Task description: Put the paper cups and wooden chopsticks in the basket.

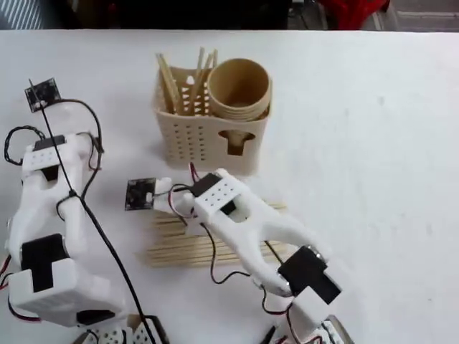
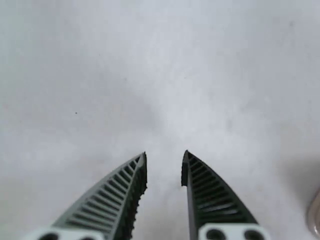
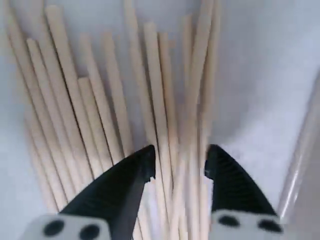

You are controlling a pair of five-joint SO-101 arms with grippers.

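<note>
The white table [image 1: 373, 143] is taking up most of the high view; the left arm [image 1: 50, 222] is resting at its left side, and the right arm [image 1: 251, 222] is stretching from the near edge toward the middle, over a pile of sticks; the cream perforated basket [image 1: 208, 136] is standing upright just beyond the right arm, toward the far edge; the paper cups [image 1: 239, 89] are sitting nested in one stack inside the basket's right half, mouths up; several wooden chopsticks [image 1: 168, 83] are leaning upright in the basket's left half, beside the cups, their ends poking above the rim; the loose chopsticks [image 1: 176, 247] are lying flat on the table in front of the basket, roughly parallel, partly under the right arm.

The right gripper [image 3: 177, 155] is hanging low over the loose chopsticks [image 3: 154, 90] with its fingers spread apart; a few sticks are running through the gap between them, and nothing is being pinched; whether the tips are touching the wood cannot be told.

The left gripper [image 2: 164, 160] is hovering over bare table [image 2: 160, 75], its ribbed fingers parted and holding nothing.
</note>
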